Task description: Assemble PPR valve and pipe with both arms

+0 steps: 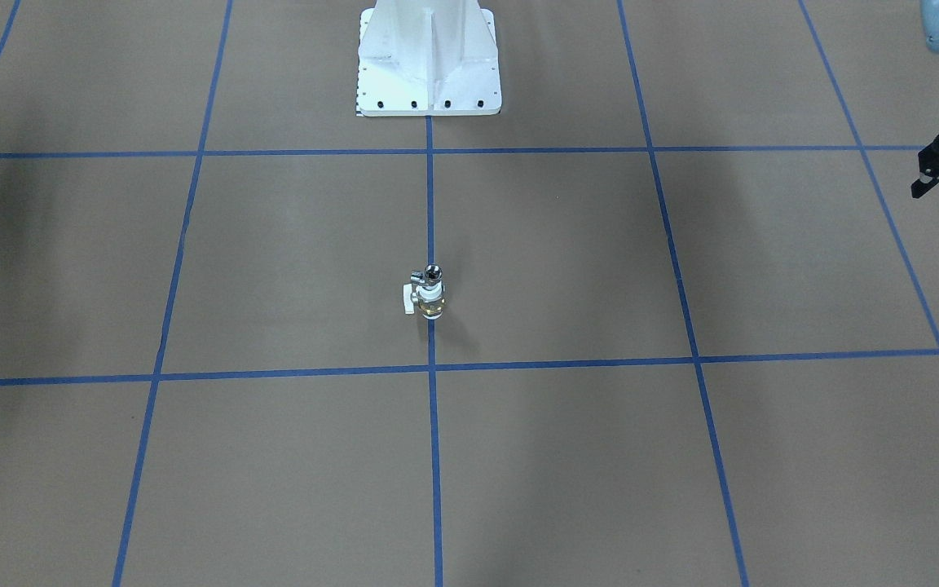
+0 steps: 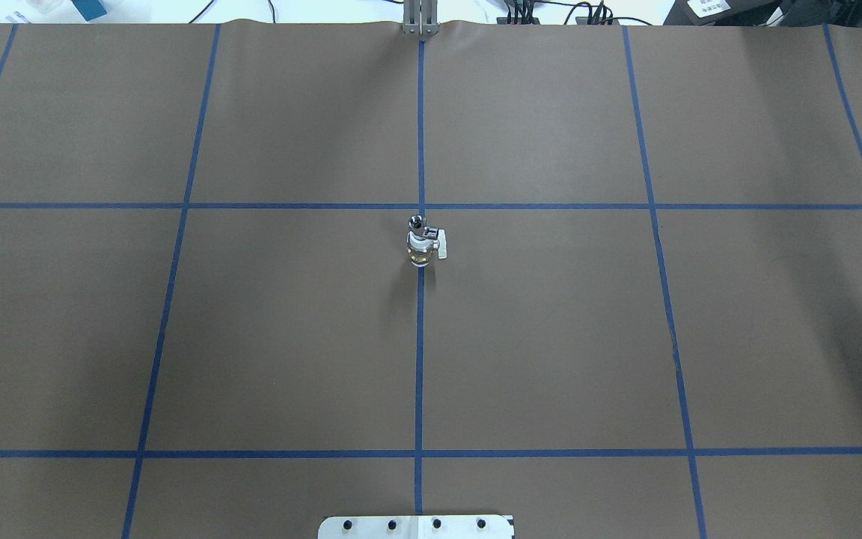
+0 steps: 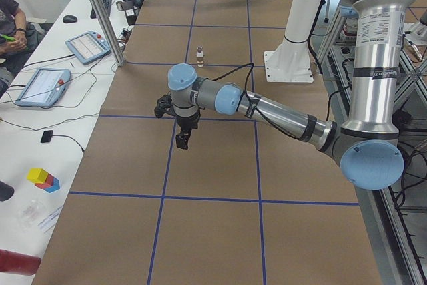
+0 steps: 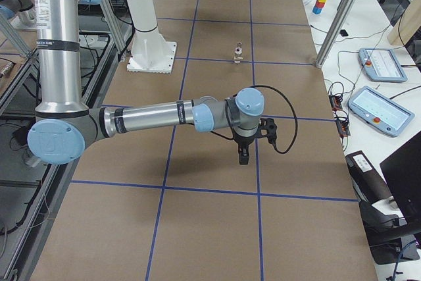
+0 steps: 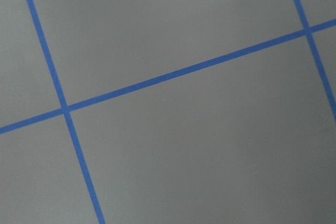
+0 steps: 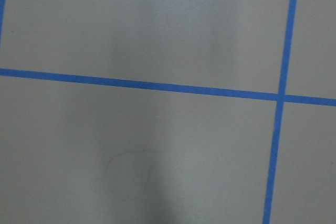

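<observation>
Brown table [image 1: 584, 456] lies open around the PPR valve [image 1: 431, 303], upright on the centre line [image 1: 435, 456], pipe [image 1: 433, 273] atop. Left tool [image 1: 930, 175] clips the front view's edge, right tool [image 4: 243, 157] shows only side-on; the left is wide open, but I cannot tell the right's opening.

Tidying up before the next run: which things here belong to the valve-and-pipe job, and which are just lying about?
Job: white-and-brass PPR valve with side handle; stubby silver chrome pipe atop it; black left gripper; black right gripper.
Lying about: yellow, red and blue blocks; two grey touchscreen pendants on the side bench.
</observation>
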`<act>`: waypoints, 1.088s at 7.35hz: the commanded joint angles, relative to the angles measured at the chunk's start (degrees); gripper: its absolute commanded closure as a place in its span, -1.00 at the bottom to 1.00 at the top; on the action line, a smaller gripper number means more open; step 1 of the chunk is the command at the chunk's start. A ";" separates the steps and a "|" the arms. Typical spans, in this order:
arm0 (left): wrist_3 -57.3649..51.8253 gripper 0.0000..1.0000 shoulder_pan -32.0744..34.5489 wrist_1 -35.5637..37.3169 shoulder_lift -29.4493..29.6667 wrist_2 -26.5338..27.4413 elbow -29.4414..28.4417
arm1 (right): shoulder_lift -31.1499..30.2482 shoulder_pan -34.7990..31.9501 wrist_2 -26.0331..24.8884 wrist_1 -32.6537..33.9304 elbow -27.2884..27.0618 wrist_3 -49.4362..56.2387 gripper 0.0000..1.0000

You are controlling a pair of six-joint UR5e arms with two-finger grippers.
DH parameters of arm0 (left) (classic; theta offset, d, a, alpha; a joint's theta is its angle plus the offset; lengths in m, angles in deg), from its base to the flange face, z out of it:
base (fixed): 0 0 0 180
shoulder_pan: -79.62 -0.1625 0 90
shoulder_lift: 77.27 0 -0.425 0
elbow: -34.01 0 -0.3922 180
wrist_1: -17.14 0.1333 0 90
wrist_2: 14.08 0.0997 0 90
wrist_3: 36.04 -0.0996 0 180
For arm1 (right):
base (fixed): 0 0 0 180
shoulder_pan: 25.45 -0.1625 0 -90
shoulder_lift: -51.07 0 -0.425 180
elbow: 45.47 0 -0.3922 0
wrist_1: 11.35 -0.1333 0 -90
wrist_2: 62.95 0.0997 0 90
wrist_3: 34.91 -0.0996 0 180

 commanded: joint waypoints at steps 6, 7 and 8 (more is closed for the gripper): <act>3.99 -0.99 5.34 -0.67 -0.97 -7.43 -3.16 | 4.39 0.70 -2.42 5.79 -2.02 -2.42 -1.00; 5.50 -0.99 5.34 -1.19 -1.14 -7.52 -3.25 | 3.78 0.70 -4.10 5.80 -2.29 -2.24 -1.00; 5.43 -0.99 5.43 -1.36 -1.66 -7.26 -2.81 | 2.82 0.70 -4.12 5.80 -2.47 -2.07 -1.00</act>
